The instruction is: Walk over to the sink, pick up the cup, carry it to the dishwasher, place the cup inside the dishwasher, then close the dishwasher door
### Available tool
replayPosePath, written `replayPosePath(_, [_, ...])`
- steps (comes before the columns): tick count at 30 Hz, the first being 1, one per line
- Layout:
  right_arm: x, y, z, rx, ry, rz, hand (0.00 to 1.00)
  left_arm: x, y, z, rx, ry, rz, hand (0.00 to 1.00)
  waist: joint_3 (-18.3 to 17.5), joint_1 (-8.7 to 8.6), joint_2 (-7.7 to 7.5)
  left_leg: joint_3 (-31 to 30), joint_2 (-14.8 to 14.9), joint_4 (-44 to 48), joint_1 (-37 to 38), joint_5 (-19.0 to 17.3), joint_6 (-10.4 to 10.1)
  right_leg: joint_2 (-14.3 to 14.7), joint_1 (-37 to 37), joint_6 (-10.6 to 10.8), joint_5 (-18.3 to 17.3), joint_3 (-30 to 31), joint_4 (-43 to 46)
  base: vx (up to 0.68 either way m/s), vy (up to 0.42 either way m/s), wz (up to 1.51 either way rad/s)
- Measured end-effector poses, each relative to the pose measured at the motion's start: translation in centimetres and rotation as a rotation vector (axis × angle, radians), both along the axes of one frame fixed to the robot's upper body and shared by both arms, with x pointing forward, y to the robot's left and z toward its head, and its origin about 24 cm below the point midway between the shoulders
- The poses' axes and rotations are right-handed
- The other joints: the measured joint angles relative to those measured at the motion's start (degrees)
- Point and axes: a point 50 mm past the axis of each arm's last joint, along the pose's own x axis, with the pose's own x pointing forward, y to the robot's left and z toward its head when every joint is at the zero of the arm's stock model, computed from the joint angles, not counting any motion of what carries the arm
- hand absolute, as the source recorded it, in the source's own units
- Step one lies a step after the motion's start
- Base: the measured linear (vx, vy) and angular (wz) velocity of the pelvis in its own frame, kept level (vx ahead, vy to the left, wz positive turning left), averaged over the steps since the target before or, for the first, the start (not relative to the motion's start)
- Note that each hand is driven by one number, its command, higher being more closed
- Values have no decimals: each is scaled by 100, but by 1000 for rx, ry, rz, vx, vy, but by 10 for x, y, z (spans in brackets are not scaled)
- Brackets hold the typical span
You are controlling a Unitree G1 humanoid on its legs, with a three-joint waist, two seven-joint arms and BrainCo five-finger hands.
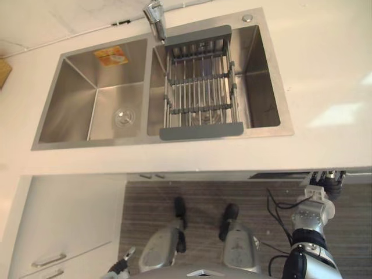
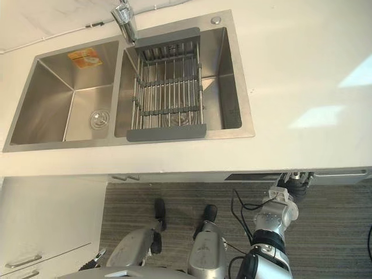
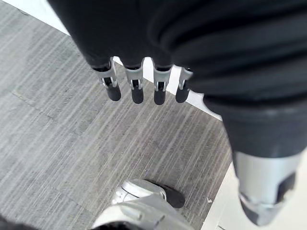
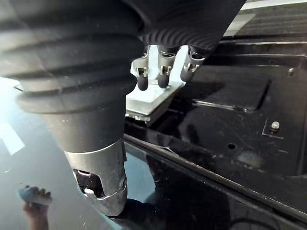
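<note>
In the white counter [image 1: 325, 70], a steel sink [image 1: 116, 143] with two basins is lying under the head camera. A faucet [image 1: 156, 17] is standing at its rear rim over the divider. A grey wire rack [image 1: 200, 87] is spanning the right basin from back to front. The left basin is showing a round drain [image 1: 124, 116] and an orange sticker [image 1: 110, 55] on its rear wall. Below the counter's front edge, a white cabinet [image 1: 64, 215] with bar handles is standing to the left of the striped grey floor [image 3: 57, 134]. The left hand [image 3: 134, 88] is hanging low above that floor, its fingers straight and side by side, its thumb apart, grasping nothing. The right hand [image 4: 163, 72] is hovering just under the counter's edge on the right, in front of the dark glossy dishwasher [image 4: 216, 120]. Its fingers are relaxed and pointing towards a pale metal piece at the dishwasher's edge, and they are holding nothing. Whether the dishwasher door is open cannot be told. Where the cup is lying cannot be told either; neither hand is carrying it.
</note>
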Motion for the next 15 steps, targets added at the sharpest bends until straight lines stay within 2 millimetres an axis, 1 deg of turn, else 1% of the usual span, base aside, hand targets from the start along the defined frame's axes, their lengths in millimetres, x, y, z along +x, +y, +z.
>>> replayPosePath(1, [-1, -1, 1, -14, -4, 3, 0, 1, -1, 0, 1, -5, -10, 0, 16, 26, -24, 93, -19, 187, -8, 127, 207, -40, -4, -5, 7, 28, -11, -31, 30, -7])
replayPosePath(2, [-4, -1, 0, -36, 12, 10, 0, -3, -3, -1, 4, -2, -22, 0, -16, 74, 21, 158, 19, 455, 56, 110, 203, -29, 0, -18, 20, 36, 89, 50, 17, -17])
replayPosePath(3, [-10, -1, -6, -50, 34, 15, 0, -6, -3, 0, 12, -21, -15, 0, -67, 79, 76, 156, 104, 493, 150, 228, 349, 39, 31, -32, 29, 44, 152, 65, 8, -17])
replayPosePath(4, [-14, 0, -10, -54, 46, 23, 0, -4, -3, 0, 19, -40, -12, 0, -77, 101, 69, 150, 112, 500, 144, 225, 349, 41, 71, -47, 39, 44, 136, 54, -2, -3])
replayPosePath(5, [-20, 6, -19, -78, 98, 65, 0, 1, -2, 2, 19, -67, -9, 0, -140, 103, 101, 131, 110, 455, 204, 225, 349, 68, 144, -73, 101, 41, 46, 32, -15, 4])
replayPosePath(6, [-27, 15, -31, -89, 149, 102, 0, 4, -3, 3, 6, -87, -10, 0, -186, 108, 10, 127, 108, 436, 224, 227, 346, 85, 140, -80, 159, 43, -21, 90, -22, 5])
replayPosePath(7, [-30, 21, -38, -84, 172, 119, 0, 5, -4, 3, -2, -96, -10, 0, -253, 110, 42, 129, 109, 439, 244, 232, 340, 94, 161, -103, 196, 49, -51, 151, -27, 3])
replayPosePath(8, [-39, 33, -54, -66, 227, 150, 0, 6, -6, 3, -23, -101, -14, 0, -289, 104, -70, 128, 119, 428, 278, 257, 304, 123, 219, -109, 244, 47, -123, 174, -39, -2])
replayPosePath(9, [-49, 46, -71, -28, 277, 168, 0, 7, -8, 3, -47, -104, -2, 0, -368, 98, -61, 138, 133, 396, 400, 267, 318, 149, 344, -105, 261, 50, -180, 140, -43, -2])
replayPosePath(10, [-55, 52, -78, -18, 308, 181, 0, 6, -9, 3, -54, -100, 2, 0, -385, 92, -125, 147, 135, 362, 468, 283, 337, 159, 410, -105, 262, 49, -206, 144, -48, -5])
replayPosePath(11, [-67, 63, -93, 5, 378, 210, 0, 5, -9, 3, -69, -88, 22, 0, -460, 87, -242, 166, 144, 304, 585, 281, 334, 193, 513, -133, 281, 57, -269, 137, -39, -8])
replayPosePath(12, [-78, 72, -106, 29, 438, 225, 0, 6, -8, 3, -74, -79, 20, 0, -545, 79, -289, 192, 154, 246, 732, 248, 288, 225, 645, -129, 287, 85, -350, 153, -37, -13])
replayPosePath(13, [-85, 79, -114, 41, 483, 242, 0, 6, -6, 3, -78, -73, 27, 0, -599, 75, -408, 217, 166, 241, 776, 224, 260, 247, 687, -118, 296, 117, -406, 120, -23, -19])
replayPosePath(14, [-90, 84, -121, 39, 529, 271, 0, 8, -4, 3, -82, -73, 33, 0, -659, 71, -423, 266, 183, 243, 840, 191, 213, 270, 753, -119, 323, 158, -471, 79, -15, -21])
replayPosePath(15, [-94, 88, -125, 36, 559, 288, 0, 10, -2, 4, -92, -75, 39, 0, -691, 72, -487, 319, 193, 242, 857, 169, 194, 288, 762, -115, 333, 191, -510, 72, -32, -28])
